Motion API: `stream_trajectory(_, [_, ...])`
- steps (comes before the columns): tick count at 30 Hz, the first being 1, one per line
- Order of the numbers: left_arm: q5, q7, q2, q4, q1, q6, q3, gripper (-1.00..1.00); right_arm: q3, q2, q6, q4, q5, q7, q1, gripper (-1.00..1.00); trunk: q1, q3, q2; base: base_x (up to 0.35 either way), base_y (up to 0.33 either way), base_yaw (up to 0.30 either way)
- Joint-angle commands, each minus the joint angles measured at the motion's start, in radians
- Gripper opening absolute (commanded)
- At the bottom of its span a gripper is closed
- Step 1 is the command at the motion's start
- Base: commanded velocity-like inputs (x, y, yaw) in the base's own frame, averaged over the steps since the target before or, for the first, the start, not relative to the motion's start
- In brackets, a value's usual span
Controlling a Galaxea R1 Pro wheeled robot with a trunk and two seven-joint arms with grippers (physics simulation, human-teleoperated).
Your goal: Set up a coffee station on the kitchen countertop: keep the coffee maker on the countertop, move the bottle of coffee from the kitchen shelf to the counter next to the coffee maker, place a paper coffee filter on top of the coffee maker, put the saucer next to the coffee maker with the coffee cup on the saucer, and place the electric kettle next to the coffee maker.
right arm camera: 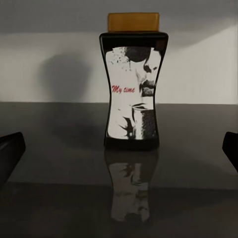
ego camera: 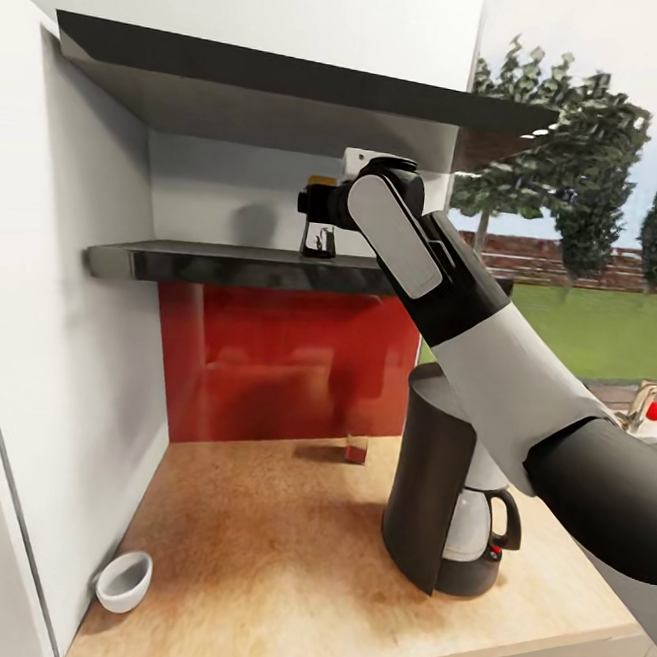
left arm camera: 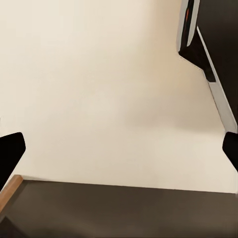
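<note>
Coffee, one bottle (right arm camera: 133, 82), stands upright on the dark kitchen shelf (ego camera: 234, 267), dead centre ahead of the right gripper (right arm camera: 119, 151), whose fingers are spread wide, lined up to straddle it. In the head view, one coffee maker (ego camera: 443, 500) waits on the countertop (ego camera: 277, 555) at five o'clock of the bottle, one coffee cup (ego camera: 124, 580) at seven. Left gripper (left arm camera: 119, 151) hangs open too, facing a pale wall.

Black, grey-paneled, white-sleeved right arm (ego camera: 487, 354)
</note>
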Motion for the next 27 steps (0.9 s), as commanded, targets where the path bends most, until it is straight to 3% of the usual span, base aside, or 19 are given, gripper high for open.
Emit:
stream_trajectory(1, [-0.002,0.002,0.000,-0.001,0.003,0.003,0.002,1.00,0.001,0.000,0.000,-0.001,-0.009,-0.010,-0.001,1.00,0.001,0.000,0.000,0.191,0.000,0.000])
stream_trajectory(16, [-0.002,0.004,-0.001,-0.002,0.008,0.003,0.002,1.00,0.001,0.000,0.000,-0.003,-0.009,-0.010,-0.001,1.00,0.001,0.000,0.000,0.127,0.000,0.000])
stream_trajectory(27, [-0.002,0.004,-0.001,-0.002,0.008,0.003,0.003,1.00,0.002,0.000,0.001,-0.009,-0.009,-0.012,-0.001,1.00,0.001,0.000,0.000,0.020,0.000,0.000])
